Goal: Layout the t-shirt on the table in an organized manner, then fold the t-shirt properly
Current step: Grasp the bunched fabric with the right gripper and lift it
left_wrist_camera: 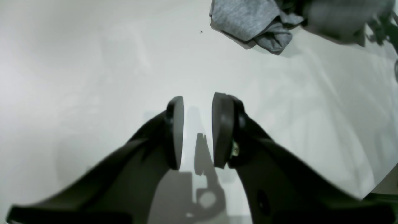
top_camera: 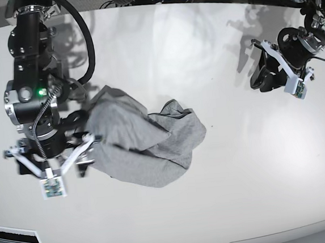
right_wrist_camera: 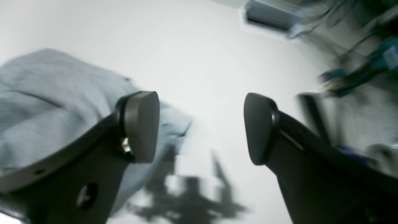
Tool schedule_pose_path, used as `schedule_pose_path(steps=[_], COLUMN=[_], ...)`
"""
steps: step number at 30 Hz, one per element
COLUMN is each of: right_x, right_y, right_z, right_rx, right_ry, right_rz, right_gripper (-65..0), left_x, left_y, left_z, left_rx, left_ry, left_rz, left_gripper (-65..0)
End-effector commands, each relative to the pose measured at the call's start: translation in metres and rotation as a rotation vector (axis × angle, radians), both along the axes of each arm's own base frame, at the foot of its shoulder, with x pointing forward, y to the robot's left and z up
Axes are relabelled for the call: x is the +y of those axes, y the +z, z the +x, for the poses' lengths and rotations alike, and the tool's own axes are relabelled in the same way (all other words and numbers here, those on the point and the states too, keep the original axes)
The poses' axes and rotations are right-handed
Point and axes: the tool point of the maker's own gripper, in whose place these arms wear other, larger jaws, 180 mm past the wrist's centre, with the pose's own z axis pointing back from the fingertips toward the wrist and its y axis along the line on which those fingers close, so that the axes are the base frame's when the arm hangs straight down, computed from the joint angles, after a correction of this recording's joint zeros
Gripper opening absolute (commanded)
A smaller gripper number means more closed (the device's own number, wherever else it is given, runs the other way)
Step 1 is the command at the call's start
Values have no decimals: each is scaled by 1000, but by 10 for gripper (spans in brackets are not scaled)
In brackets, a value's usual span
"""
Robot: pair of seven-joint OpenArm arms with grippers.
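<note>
White table [top_camera: 229,172] bears the crumpled t-shirt [top_camera: 141,140] — left gripper [left_wrist_camera: 197,130] and right gripper [right_wrist_camera: 201,127] both parted, empty.

The t-shirt [top_camera: 139,143] is soft heathered knit cloth; the table [top_camera: 240,166] is smooth, glossy white.

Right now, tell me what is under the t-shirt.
The crumpled t-shirt lies directly on the white table; bare tabletop shows all around it. Its folds overlap, so whatever lies beneath the heap, and any print, is covered and cannot be seen.
</note>
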Motion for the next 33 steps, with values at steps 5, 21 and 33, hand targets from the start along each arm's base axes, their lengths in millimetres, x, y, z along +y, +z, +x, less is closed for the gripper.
schedule_pose_path(steps=[5,21,33], right_x=[116,203,197], right_y=[16,-124,-139], right_z=[-38,3,33], right_rx=[-12,261,276], right_ry=[537,516,530], right_rz=[291,54,-19], right_gripper=[-218,-290,-650], left_x=[1,1,0], left_y=[13,15,19], left_z=[7,11,14], left_rx=[-45,-53,-75], left_ry=[-3,-4,-2], left_rz=[-14,-11,-21], left_gripper=[-470,-470,-470])
